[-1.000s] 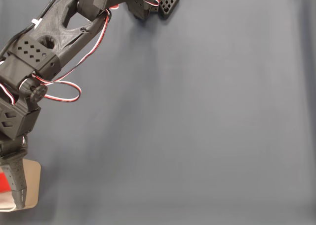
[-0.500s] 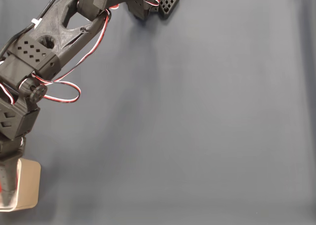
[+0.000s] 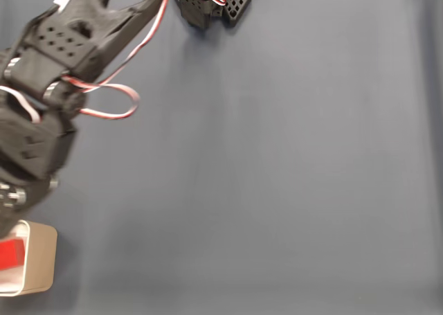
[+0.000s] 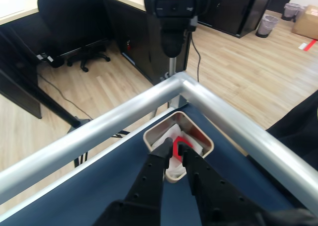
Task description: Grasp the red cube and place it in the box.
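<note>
In the wrist view the claw (image 4: 175,145) reaches from the bottom edge toward twelve o'clock, its two black fingers (image 4: 154,171) set slightly apart with nothing clamped between them. Its tips hang over the box (image 4: 158,131), which sits at the table corner by the metal rail (image 4: 99,131). The red cube (image 4: 191,139) lies inside the box, just past the fingertips toward one o'clock; in the fixed view the red cube (image 3: 10,253) rests in the box (image 3: 41,263) at the frame's eight o'clock corner, with the arm (image 3: 41,121) above it toward twelve o'clock.
</note>
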